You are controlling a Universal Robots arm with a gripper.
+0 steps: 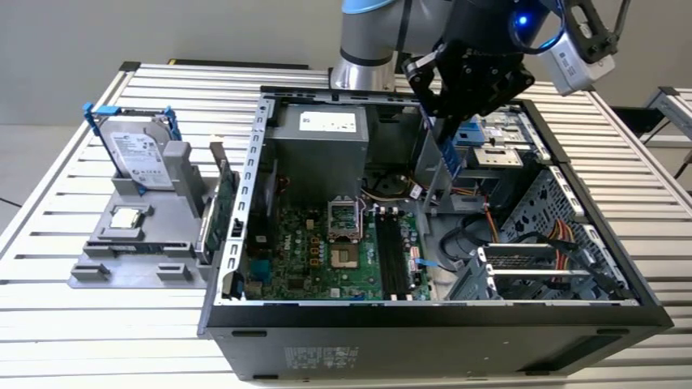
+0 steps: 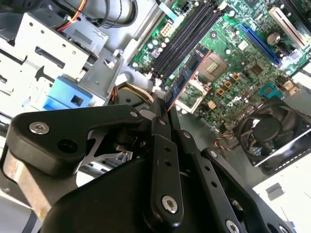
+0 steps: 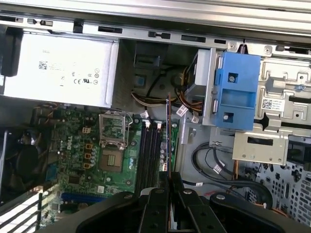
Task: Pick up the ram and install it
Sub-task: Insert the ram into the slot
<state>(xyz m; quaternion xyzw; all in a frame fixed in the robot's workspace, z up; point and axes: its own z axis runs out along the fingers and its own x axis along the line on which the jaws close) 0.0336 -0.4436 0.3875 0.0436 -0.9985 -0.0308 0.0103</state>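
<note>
Slatted metal table (image 1: pixel 65 316) beneath gripper (image 1: pixel 442 117), spreading well beyond it. Plain grey wall (image 1: pixel 162 28) behind. Second slatted table (image 1: pixel 675 107) off toward exterior view's right. Even light.

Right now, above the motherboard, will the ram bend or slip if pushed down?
The ram looks thin yet straight beyond the fingers, so probably stiff and light. Gripped at one end only, it may tilt under pressure.

Slatted table (image 1: pixel 76 332) carries open computer case (image 1: pixel 433 344), grey fixture (image 1: pixel 135 263).
</note>
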